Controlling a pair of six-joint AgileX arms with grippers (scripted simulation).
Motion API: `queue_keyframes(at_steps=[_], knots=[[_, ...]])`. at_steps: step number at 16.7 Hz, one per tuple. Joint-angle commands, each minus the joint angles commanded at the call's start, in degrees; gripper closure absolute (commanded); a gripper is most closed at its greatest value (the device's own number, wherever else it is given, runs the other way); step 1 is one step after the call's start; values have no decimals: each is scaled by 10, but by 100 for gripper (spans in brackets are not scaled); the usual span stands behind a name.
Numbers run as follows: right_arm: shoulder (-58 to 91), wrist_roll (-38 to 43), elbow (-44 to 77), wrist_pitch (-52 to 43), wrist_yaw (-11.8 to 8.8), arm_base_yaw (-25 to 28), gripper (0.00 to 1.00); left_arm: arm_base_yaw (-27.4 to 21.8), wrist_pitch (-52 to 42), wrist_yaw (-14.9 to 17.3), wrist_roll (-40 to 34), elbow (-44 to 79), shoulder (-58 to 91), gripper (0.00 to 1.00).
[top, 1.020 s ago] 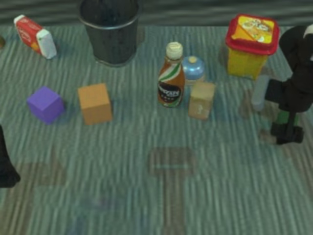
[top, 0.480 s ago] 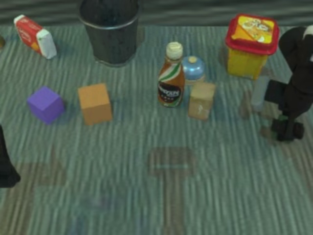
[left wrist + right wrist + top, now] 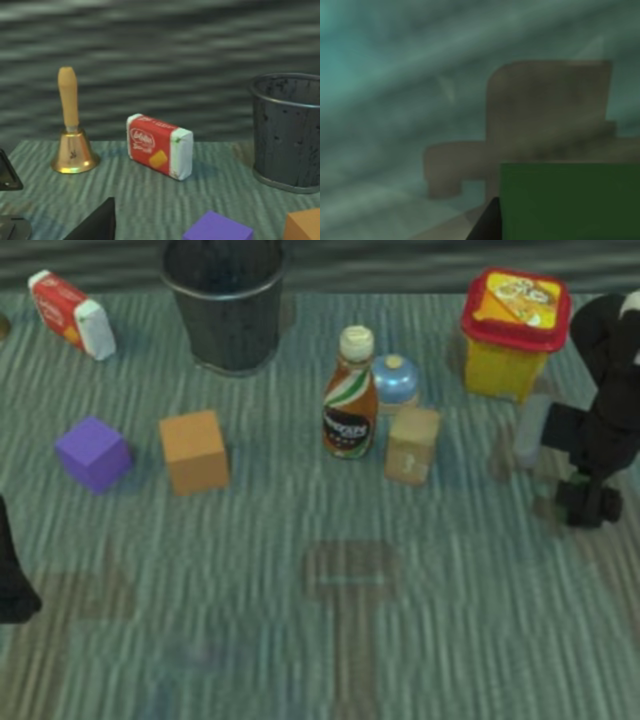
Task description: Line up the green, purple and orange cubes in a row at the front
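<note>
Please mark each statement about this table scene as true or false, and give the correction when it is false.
1. The violet-purple matte cube lies to the left of the light orange matte cube in the top view. True.
2. The brown sauce bottle with a cream cap lies on its side. False: it stands upright, beside the pale tan wooden block.
3. The right hand is at the table's right side, and the small dark green cube fills the near part of the right wrist view. True.
4. The yellow tub with a red lid stands at the table's left side. False: it stands at the back right.
5. The left wrist view shows a brass bell with a wooden handle. True.
</note>
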Motion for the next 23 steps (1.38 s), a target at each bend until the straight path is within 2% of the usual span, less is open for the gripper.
queue_keyframes(at_steps=[8, 14, 18, 23], knots=[[-53, -2, 70, -125, -1, 5, 100, 0, 0, 0, 0, 0, 0, 0], [-59, 3, 67, -129, -1, 12, 100, 0, 0, 0, 0, 0, 0, 0], [-106, 37, 12, -120, -1, 96, 100, 0, 0, 0, 0, 0, 0, 0], [-195, 98, -99, -106, -3, 279, 100, 0, 0, 0, 0, 0, 0, 0]])
